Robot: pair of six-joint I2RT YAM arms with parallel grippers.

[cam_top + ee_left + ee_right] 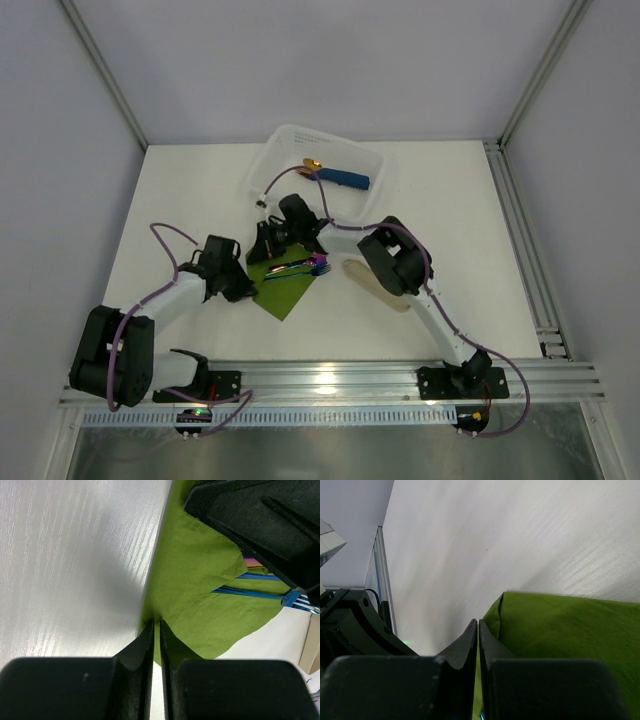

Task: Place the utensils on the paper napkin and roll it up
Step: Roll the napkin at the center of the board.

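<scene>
The olive-green paper napkin [288, 288] lies on the table between the arms, its left part lifted and folded. The iridescent utensils [306, 266] lie on it, partly covered. My left gripper [251, 287] is shut on the napkin's left edge. In the left wrist view the jaws [156, 623] pinch the green sheet [205, 580], with blue utensil handles [257, 593] beyond. My right gripper [263, 250] is shut on the napkin's far-left corner. In the right wrist view green paper [570, 625] shows between the closed jaws [478, 623].
A clear plastic container [291, 141] at the back holds a blue rolled napkin with gold cutlery [340, 177]. A beige oblong piece [376, 283] lies right of the napkin. Metal rails run along the right side [520, 240] and the front edge.
</scene>
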